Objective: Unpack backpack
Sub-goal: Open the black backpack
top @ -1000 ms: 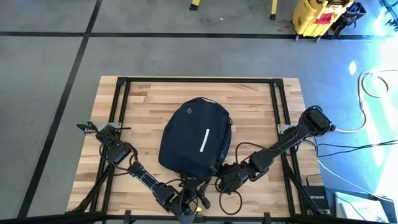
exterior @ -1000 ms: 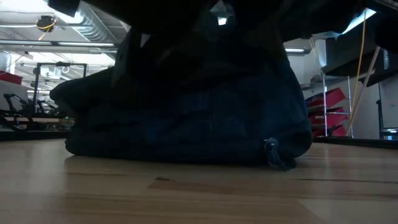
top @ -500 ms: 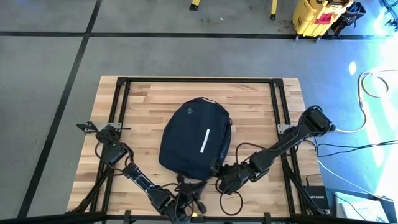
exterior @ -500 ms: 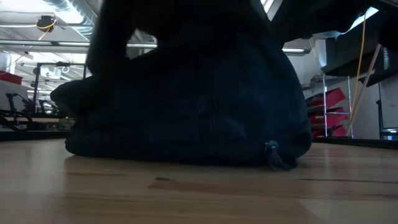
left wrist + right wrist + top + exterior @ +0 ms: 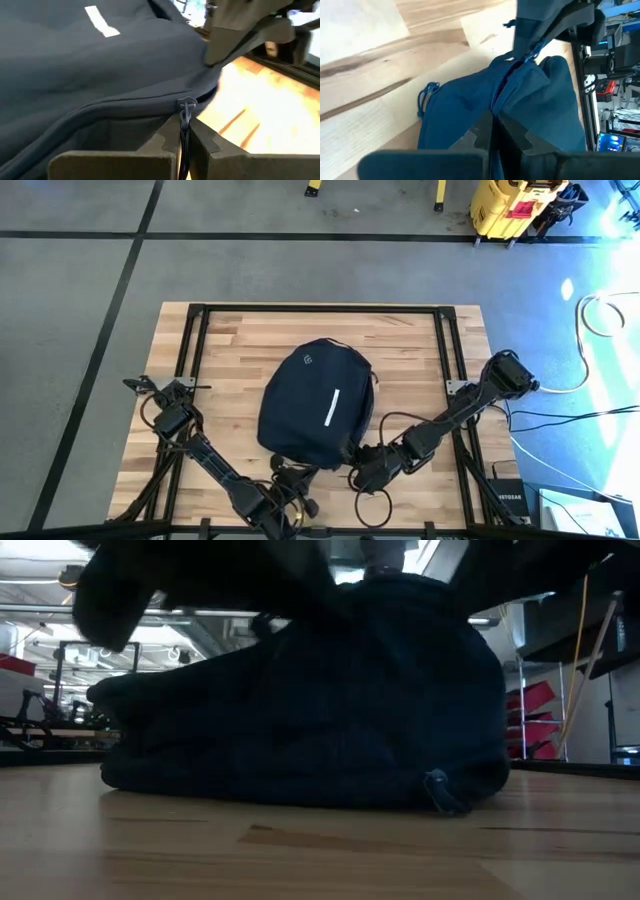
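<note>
The dark navy backpack point(image 5: 315, 405) lies flat on the wooden table with its white stripe point(image 5: 333, 407) facing up; it fills the low view point(image 5: 300, 710). My left gripper point(image 5: 292, 483) sits at the bag's near edge, shut on a zipper pull cord. My right gripper point(image 5: 357, 468) is at the bag's near right corner, shut on its fabric. A second pull cord point(image 5: 425, 95) hangs loose at the bag's side. My left gripper pinches the dark cord point(image 5: 185, 131) of the zipper pull between its two fingers, just below the metal slider point(image 5: 186, 105). The fingers come nearly level from the table's near side. The cord runs straight from slider to fingers. My right gripper pinches a fold of the backpack's fabric point(image 5: 492, 116) beside the zipper line point(image 5: 502, 85) between its two fingers, slanting down from the near right. The cloth rises in a ridge toward the fingers; the rest of the bag lies on the table.
Black frame rails point(image 5: 190, 350) border the tabletop on left, right and far sides. A cable loop point(image 5: 375, 502) hangs by my right wrist. Bare wood point(image 5: 225, 360) shows left of and beyond the bag. Yellow equipment point(image 5: 505, 205) stands on the floor far right.
My left gripper has moved toward the table's left and risen a little, rolling at the wrist. The backpack's left part has sunk to a lower slope in the low view, while its far part has stayed put.
</note>
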Controlling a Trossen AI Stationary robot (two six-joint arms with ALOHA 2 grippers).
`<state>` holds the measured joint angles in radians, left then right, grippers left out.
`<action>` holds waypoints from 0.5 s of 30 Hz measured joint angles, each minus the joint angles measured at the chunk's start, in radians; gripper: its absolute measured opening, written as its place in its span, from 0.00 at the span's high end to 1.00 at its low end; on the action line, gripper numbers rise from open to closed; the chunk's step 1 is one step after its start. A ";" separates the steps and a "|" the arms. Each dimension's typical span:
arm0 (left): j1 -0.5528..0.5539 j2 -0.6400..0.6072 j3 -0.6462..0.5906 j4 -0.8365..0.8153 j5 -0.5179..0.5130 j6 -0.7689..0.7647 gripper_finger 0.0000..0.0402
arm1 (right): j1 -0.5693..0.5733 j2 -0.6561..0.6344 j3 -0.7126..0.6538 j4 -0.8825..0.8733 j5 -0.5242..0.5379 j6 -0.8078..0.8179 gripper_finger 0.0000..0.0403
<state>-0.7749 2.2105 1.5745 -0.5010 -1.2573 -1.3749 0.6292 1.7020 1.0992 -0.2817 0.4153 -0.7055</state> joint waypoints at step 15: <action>-0.010 -0.079 0.000 -0.423 0.065 -0.233 1.00 | 0.087 -0.016 0.000 -0.089 0.032 0.098 1.00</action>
<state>-0.7844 2.1313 1.5745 -0.9242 -1.1927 -1.6081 0.7162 1.6859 1.0995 -0.3707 0.4469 -0.6076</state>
